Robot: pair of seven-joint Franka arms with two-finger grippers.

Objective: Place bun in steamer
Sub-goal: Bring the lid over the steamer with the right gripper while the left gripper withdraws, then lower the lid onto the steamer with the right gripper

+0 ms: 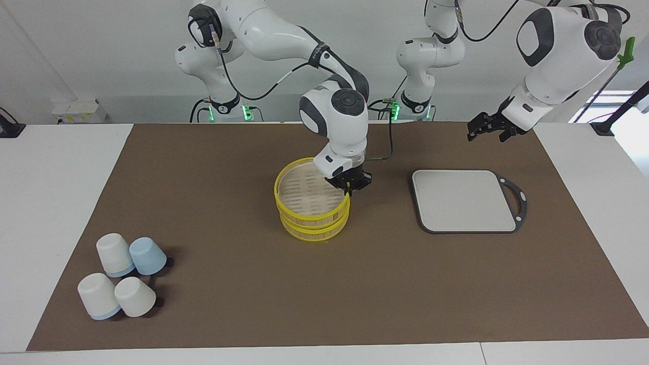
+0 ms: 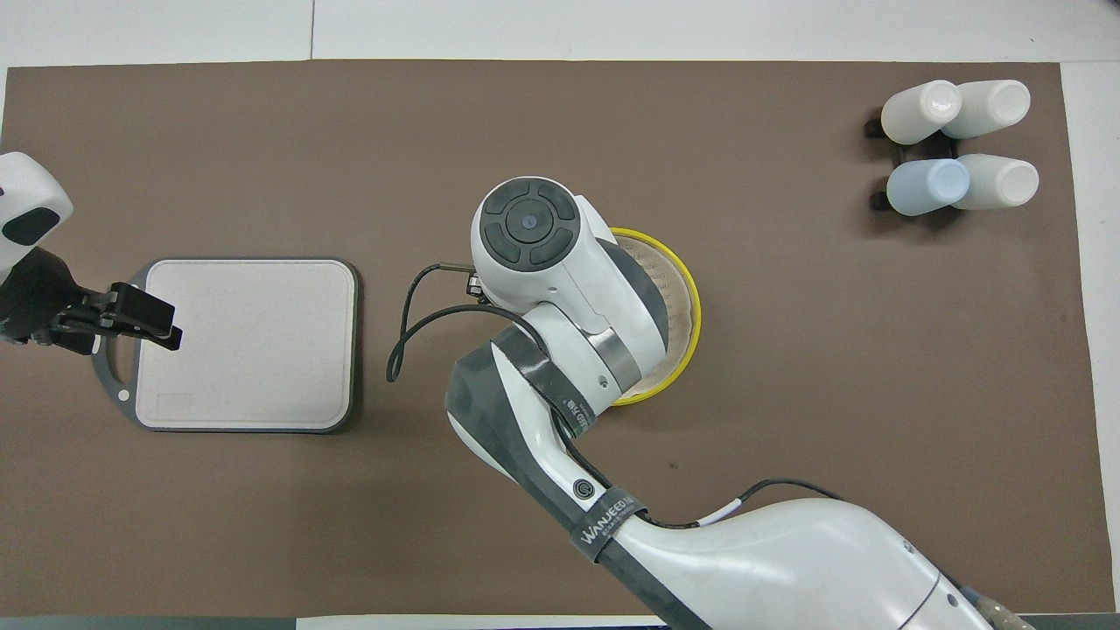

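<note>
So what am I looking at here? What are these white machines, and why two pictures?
They are two robot arms, each ending in a two-finger gripper. One picture faces them across the table; the other looks down from above their end. On the brown mat stands a yellow-rimmed bamboo steamer, two tiers stacked. The right gripper is shut on the top tier's rim. The left gripper waits open in the air near a grey board. Four upturned cups sit at the right arm's end. No bun is visible.
</note>
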